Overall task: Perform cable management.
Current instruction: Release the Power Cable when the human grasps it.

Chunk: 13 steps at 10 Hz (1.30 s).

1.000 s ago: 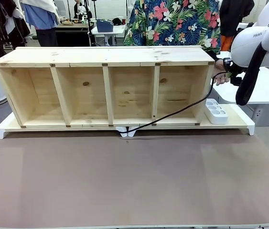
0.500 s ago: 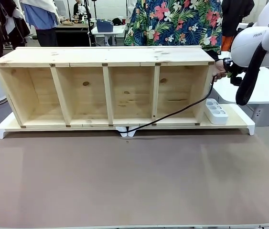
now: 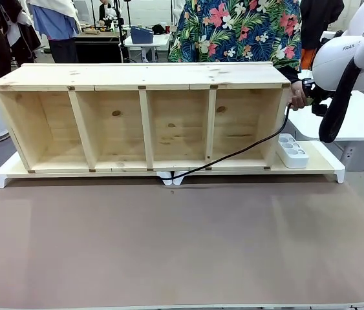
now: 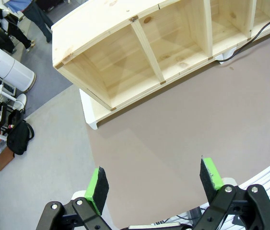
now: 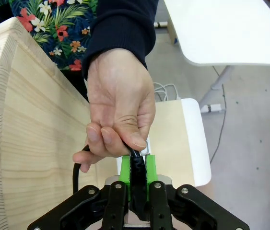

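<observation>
Right gripper (image 5: 137,175) clamped on cable (image 5: 135,167) beside shelf (image 3: 146,116), person's hand (image 5: 118,115) apparently gripping it too, left gripper (image 4: 155,184) spread wide, holding nothing.

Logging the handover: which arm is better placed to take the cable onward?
Right. The right gripper is shut on the cable, which the person's hand also holds; the left gripper hangs open, far off.

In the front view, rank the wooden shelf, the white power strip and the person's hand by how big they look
Largest to smallest, as they look:
1. wooden shelf, spanning most of the width.
2. power strip.
3. person's hand, partly hidden at the shelf's end, so its rank against the strip is unsure.
</observation>
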Tool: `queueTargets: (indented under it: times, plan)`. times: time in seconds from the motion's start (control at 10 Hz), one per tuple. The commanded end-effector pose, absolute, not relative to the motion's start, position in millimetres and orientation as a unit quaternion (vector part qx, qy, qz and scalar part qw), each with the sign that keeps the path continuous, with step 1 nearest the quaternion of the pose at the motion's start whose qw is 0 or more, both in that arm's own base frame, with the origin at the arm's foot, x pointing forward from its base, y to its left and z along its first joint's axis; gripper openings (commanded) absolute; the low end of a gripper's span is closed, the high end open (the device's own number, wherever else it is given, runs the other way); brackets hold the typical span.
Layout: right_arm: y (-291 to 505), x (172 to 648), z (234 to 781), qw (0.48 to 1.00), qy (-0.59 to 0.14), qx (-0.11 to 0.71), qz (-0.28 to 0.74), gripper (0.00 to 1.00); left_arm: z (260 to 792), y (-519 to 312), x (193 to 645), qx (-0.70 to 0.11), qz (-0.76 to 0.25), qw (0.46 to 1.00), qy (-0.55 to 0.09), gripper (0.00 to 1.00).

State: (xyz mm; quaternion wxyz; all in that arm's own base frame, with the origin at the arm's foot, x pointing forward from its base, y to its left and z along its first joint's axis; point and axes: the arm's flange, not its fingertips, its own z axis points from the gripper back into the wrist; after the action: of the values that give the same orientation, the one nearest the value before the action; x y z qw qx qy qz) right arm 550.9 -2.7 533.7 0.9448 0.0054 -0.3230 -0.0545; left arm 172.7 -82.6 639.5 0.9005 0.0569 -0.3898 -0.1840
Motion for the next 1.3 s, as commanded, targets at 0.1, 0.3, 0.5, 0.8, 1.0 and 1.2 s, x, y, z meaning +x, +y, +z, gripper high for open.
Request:
queueTargets:
  times: [0.1, 0.3, 0.5, 0.8, 1.0, 1.2]
  plan:
    - [-3.8, 553.0, 537.2, 0.943, -0.328, 0.010, -0.060, 0.15, 639.9, -82.3, 174.3, 0.056, -0.186, 0.898, -0.394, 1.00]
    - [-4.1, 551.5, 538.5, 0.947, -0.314, 0.015, -0.062, 0.35, 639.9, -82.3, 174.3, 0.056, -0.186, 0.898, -0.394, 1.00]
    - [-4.6, 550.8, 538.8, 0.947, -0.315, 0.010, -0.060, 0.55, 639.9, -82.3, 174.3, 0.056, -0.186, 0.898, -0.394, 1.00]
    - [-3.7, 550.5, 538.9, 0.948, -0.314, 0.003, -0.056, 0.85, 639.9, -82.3, 174.3, 0.056, -0.186, 0.898, -0.394, 1.00]
    - [-3.7, 548.7, 539.0, 0.943, -0.331, 0.004, -0.044, 1.00, 639.9, -82.3, 174.3, 0.056, -0.186, 0.898, -0.394, 1.00]
    - [-4.9, 550.7, 537.2, 0.946, -0.319, 0.006, -0.057, 1.00, 639.9, -82.3, 174.3, 0.056, -0.186, 0.898, -0.394, 1.00]
